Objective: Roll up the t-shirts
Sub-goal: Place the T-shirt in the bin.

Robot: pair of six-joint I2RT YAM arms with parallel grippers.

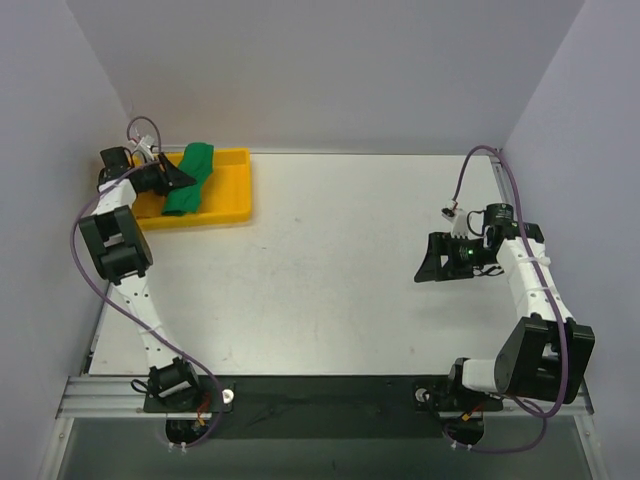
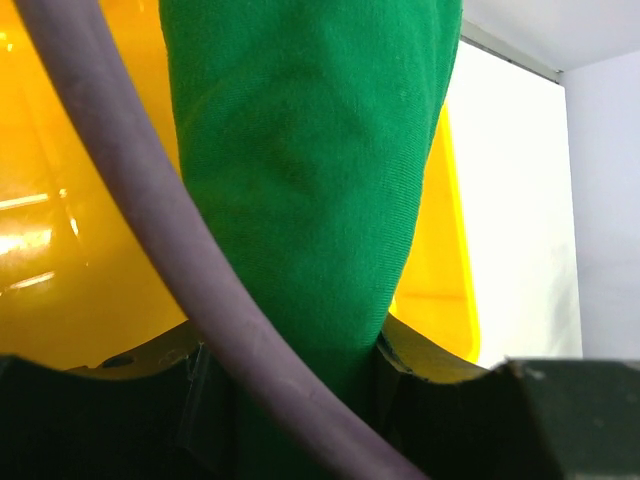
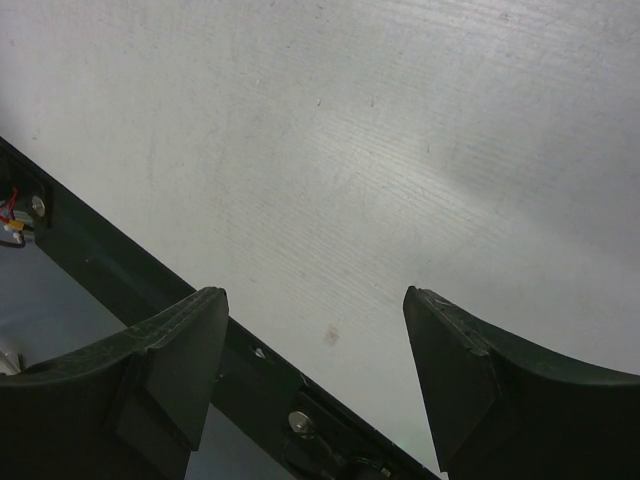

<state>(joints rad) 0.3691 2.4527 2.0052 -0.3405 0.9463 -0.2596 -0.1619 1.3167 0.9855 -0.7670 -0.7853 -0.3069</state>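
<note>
Clamping the middle of the green t-shirt, which runs out on both sides of it inside the yellow tray, the left hand is nearer; the right hand gapes empty, well apart.

plain grn t-shirt, yel tray; wht table

A white table was enclosed on three sides by plain pale grey walls. A dark strip was seen along its near edge.
</note>
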